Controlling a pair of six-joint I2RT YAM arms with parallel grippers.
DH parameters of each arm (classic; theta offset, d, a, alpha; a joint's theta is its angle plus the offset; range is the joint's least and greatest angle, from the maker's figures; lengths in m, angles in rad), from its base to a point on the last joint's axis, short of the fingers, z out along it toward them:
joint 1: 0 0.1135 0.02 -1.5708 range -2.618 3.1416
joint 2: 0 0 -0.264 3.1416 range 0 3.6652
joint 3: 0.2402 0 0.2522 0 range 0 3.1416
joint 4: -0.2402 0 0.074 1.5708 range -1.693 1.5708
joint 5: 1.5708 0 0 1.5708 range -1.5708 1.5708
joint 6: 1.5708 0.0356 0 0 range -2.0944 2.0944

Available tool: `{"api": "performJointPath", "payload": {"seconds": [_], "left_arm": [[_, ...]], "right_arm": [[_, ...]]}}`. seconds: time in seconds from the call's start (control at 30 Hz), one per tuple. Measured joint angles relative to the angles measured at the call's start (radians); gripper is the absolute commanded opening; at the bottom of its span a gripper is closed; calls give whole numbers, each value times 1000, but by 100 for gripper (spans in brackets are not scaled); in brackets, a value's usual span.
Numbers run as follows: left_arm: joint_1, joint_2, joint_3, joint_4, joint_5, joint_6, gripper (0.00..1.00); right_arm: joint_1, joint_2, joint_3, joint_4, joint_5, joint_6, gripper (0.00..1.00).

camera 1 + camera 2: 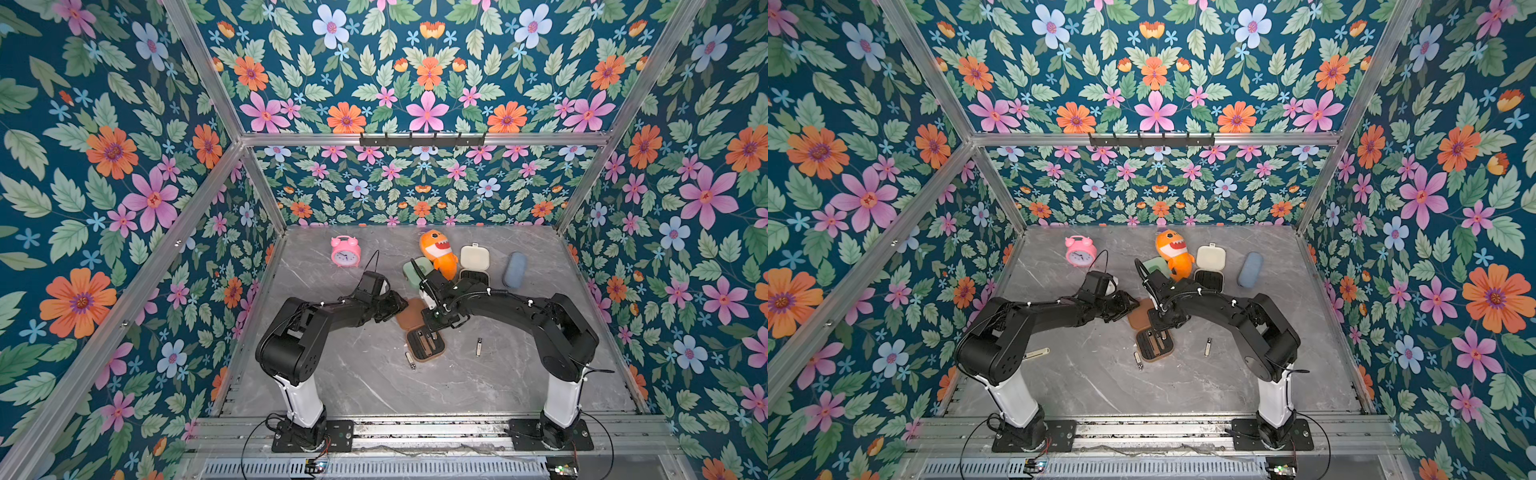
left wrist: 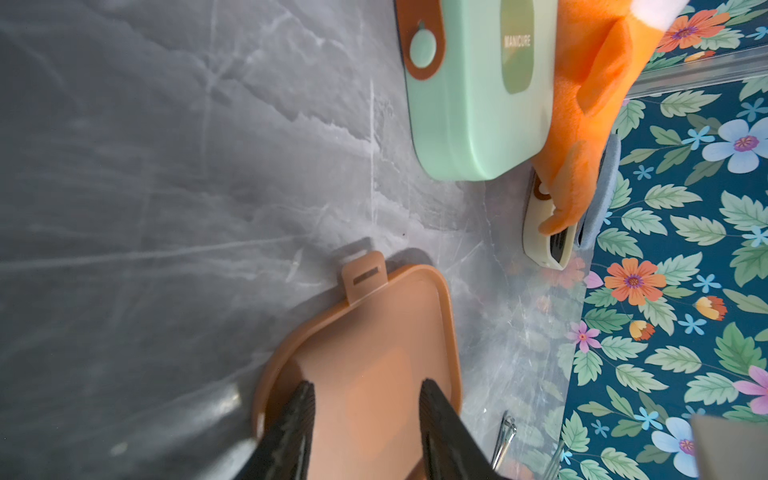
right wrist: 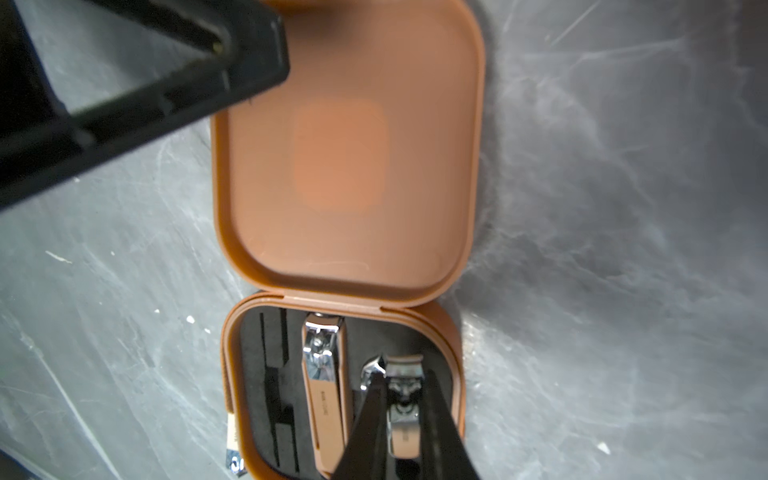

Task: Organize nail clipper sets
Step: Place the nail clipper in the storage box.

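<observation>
The brown case (image 1: 409,316) lies open on the counter (image 1: 374,382) — lid (image 3: 349,166) flat, black insert (image 3: 274,374) bearing two metal clippers (image 3: 326,374). The right gripper (image 3: 403,380) is pinched on one clipper (image 3: 404,432) in its slot; the left gripper (image 2: 368,390), part-spread above the lid, holds nothing.

The left arm (image 1: 320,318) and the right arm (image 1: 519,305) reach forward and bend inward, wrists near each other; the left gripper (image 2: 365,388) points down, jaws apart; the right gripper (image 3: 403,376) points down, jaws narrow, pinching a metal clipper (image 3: 403,438).

floral teal walls (image 1: 104,166), aluminium frame (image 1: 291,139), grey marble tabletop (image 1: 374,382).
</observation>
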Motion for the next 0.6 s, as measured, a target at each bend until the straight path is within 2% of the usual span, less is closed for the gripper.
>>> {"api": "performJointPath", "payload": {"seconds": [0.6], "left_arm": [[0, 0, 1, -3, -2, 0, 44]], "right_arm": [[40, -8, -62, -1, 37, 1, 12]]}}
